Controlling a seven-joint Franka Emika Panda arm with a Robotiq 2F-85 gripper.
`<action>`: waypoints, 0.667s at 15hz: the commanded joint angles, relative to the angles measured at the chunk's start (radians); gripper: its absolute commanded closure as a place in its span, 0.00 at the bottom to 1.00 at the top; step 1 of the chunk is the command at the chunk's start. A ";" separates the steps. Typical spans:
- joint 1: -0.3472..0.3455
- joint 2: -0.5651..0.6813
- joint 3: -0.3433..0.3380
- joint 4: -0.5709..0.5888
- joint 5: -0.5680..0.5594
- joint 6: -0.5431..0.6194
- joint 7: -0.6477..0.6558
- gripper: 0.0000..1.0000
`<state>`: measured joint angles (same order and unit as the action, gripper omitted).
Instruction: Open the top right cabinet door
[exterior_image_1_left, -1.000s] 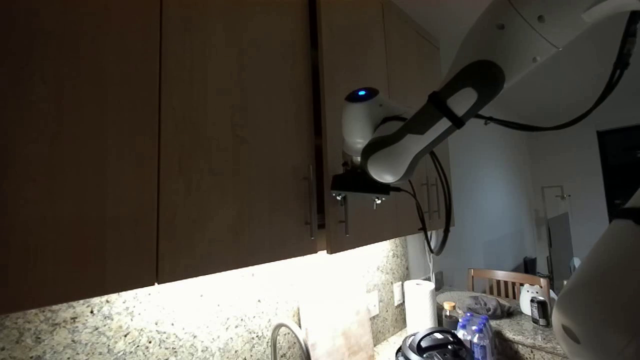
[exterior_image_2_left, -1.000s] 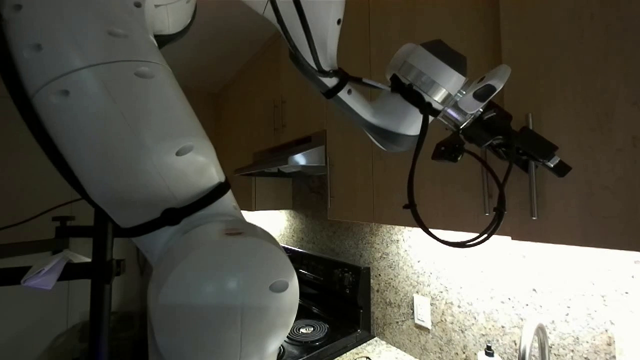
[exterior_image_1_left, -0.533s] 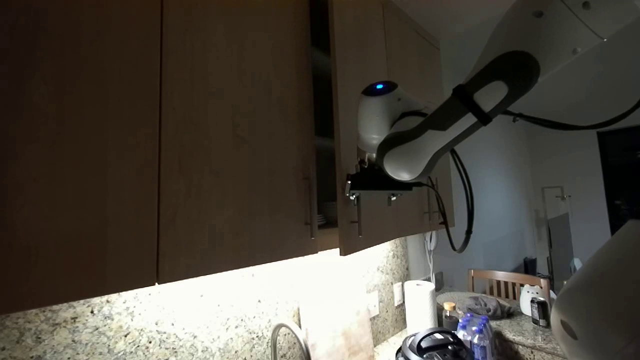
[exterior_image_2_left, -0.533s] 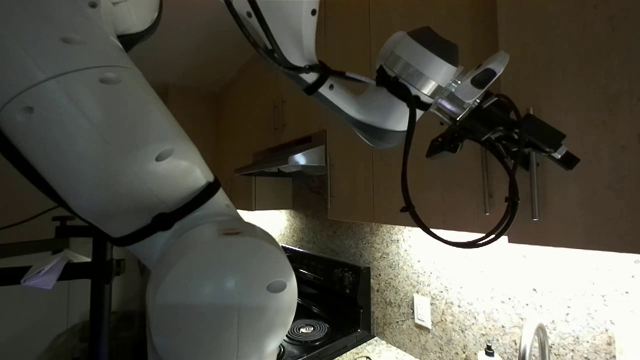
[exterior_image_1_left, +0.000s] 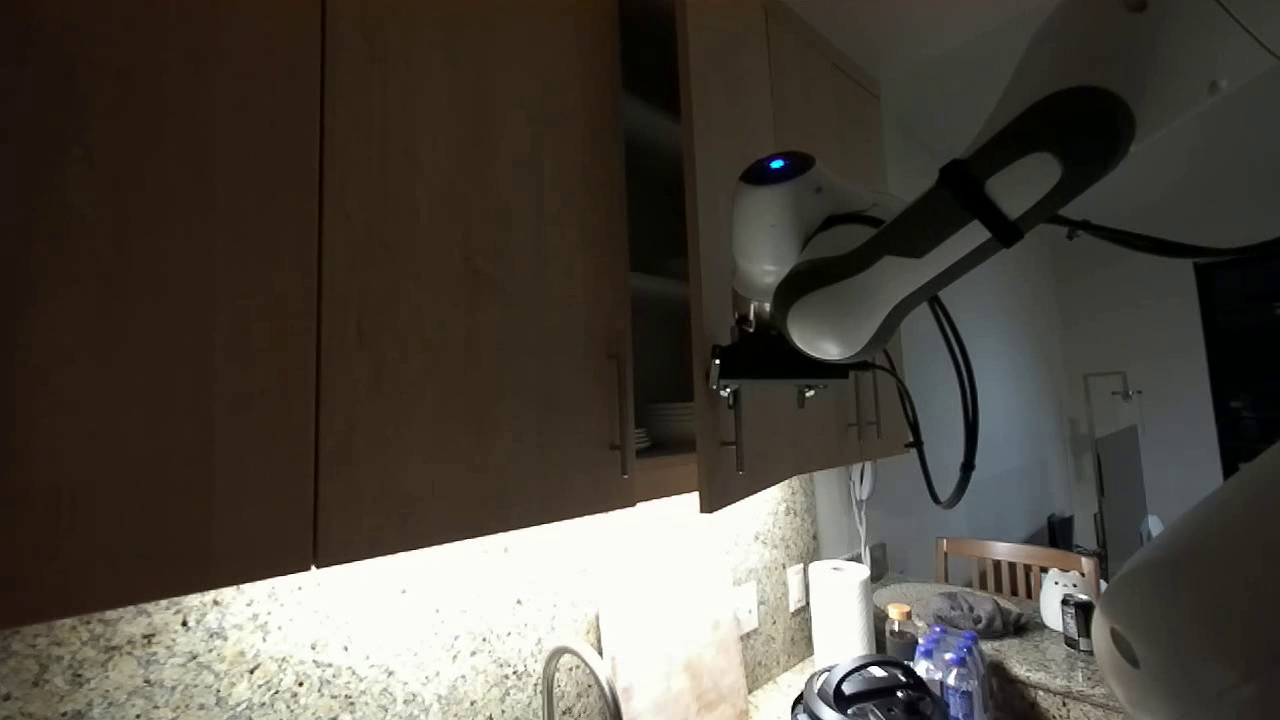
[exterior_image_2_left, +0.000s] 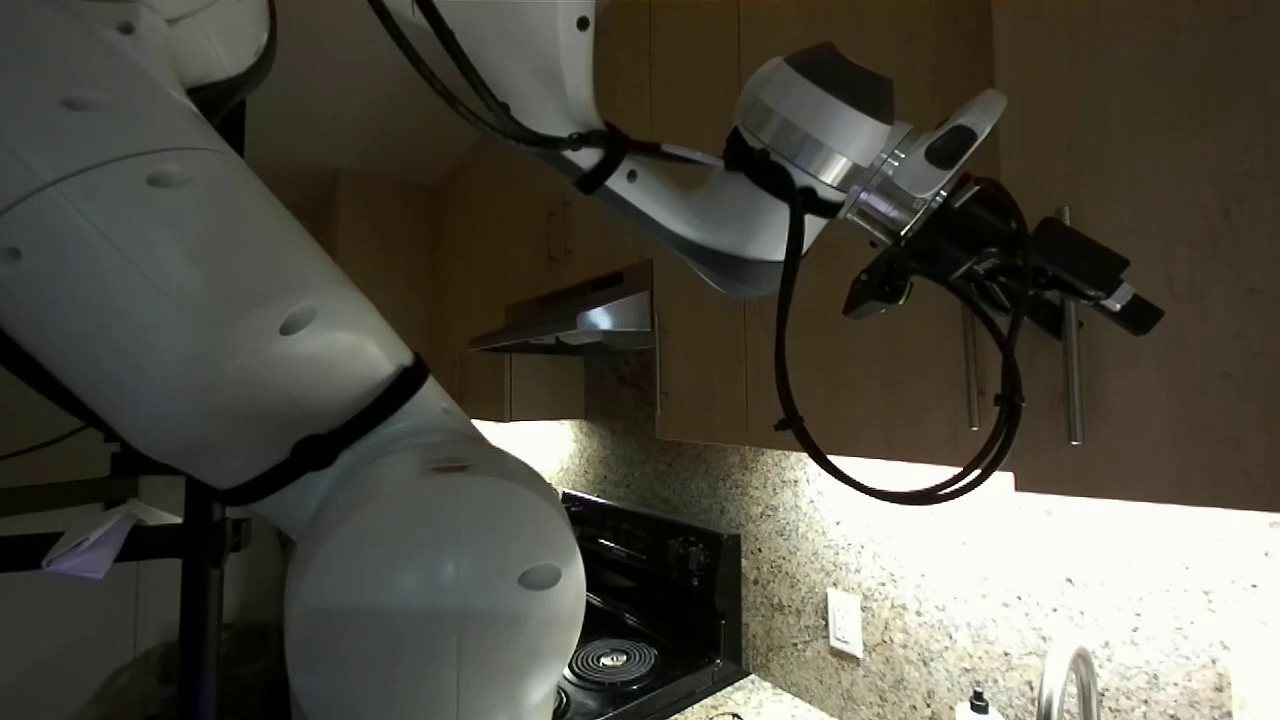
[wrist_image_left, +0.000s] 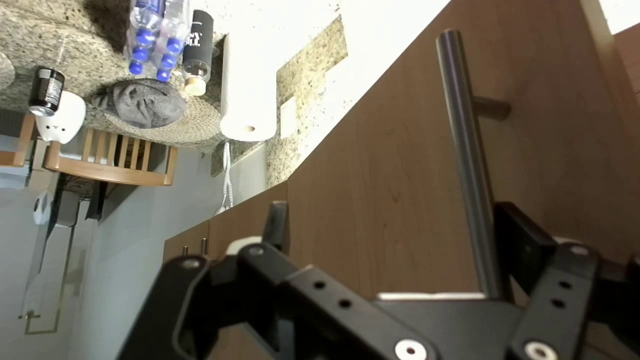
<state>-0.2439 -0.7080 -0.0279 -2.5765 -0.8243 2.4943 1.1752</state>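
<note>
The top right cabinet door stands partly open, its left edge swung out from the cabinet. It also shows in an exterior view and in the wrist view. Its slim metal bar handle is low on that edge and shows in the wrist view. My gripper is open around the handle's upper part. The handle lies against or very near the right finger in the wrist view, far from the left finger. In an exterior view the gripper straddles the handle; the handle's top is partly hidden.
The neighbouring door is shut. Stacked white dishes sit on a shelf inside the gap. Below are a faucet, paper towel roll and bottles. A range hood and stove stand further along.
The door has swung outward from slightly ajar to a wider gap, bringing shelves and dishes into view. The arm and gripper have moved away from the cabinet with the handle.
</note>
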 joint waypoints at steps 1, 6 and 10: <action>-0.100 -0.101 -0.013 -0.017 -0.006 -0.085 -0.041 0.00; -0.087 -0.126 -0.071 -0.043 0.008 -0.016 -0.119 0.00; -0.093 -0.157 -0.125 -0.071 0.037 0.065 -0.250 0.00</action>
<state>-0.2479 -0.7829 -0.0950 -2.6430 -0.7978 2.5579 1.0544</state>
